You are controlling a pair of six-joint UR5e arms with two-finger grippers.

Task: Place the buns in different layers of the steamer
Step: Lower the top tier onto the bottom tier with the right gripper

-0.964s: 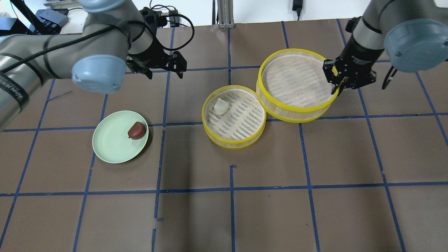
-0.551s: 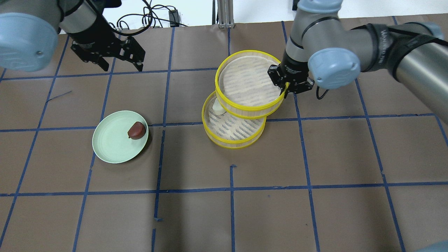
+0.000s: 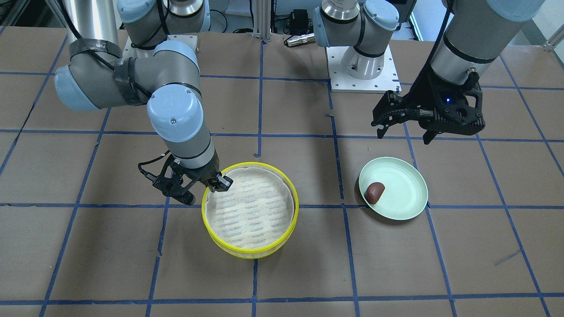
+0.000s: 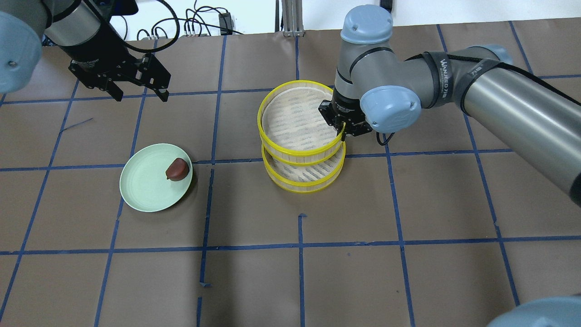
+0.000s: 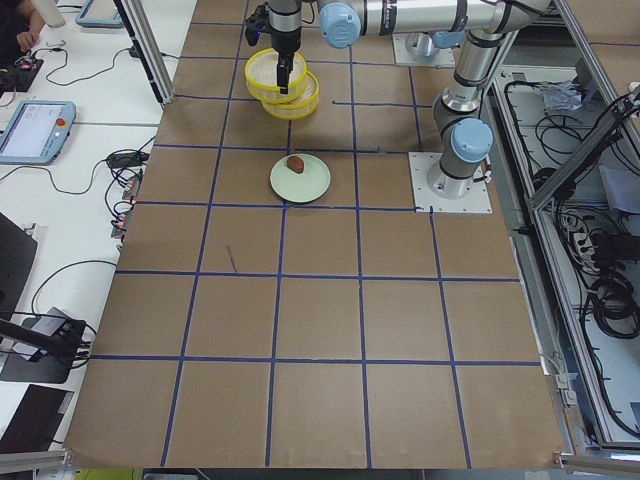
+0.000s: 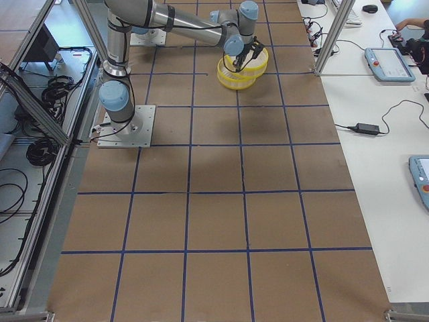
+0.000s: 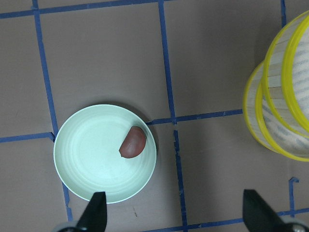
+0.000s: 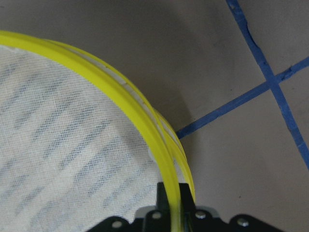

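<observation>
My right gripper [image 4: 341, 129] is shut on the yellow rim [image 8: 171, 193] of the upper steamer layer [image 4: 292, 120]. It holds that layer over the lower layer [image 4: 302, 190], nearly aligned with it in the front-facing view [image 3: 249, 211]. The white bun is hidden under the upper layer. The dark reddish-brown bun [image 4: 177, 169] lies on the pale green plate [image 4: 143, 186]. It also shows in the left wrist view [image 7: 133, 142]. My left gripper [image 4: 140, 93] is open and empty, high above the table behind the plate.
Brown table paper with a blue tape grid. Cables and a metal post stand at the far edge [image 4: 290, 18]. My right arm's wrist [image 4: 390, 109] hangs just right of the steamer stack.
My right gripper has carried the upper layer leftward from beside the lower layer to over it, covering the white bun. My left gripper has moved left, still open.
</observation>
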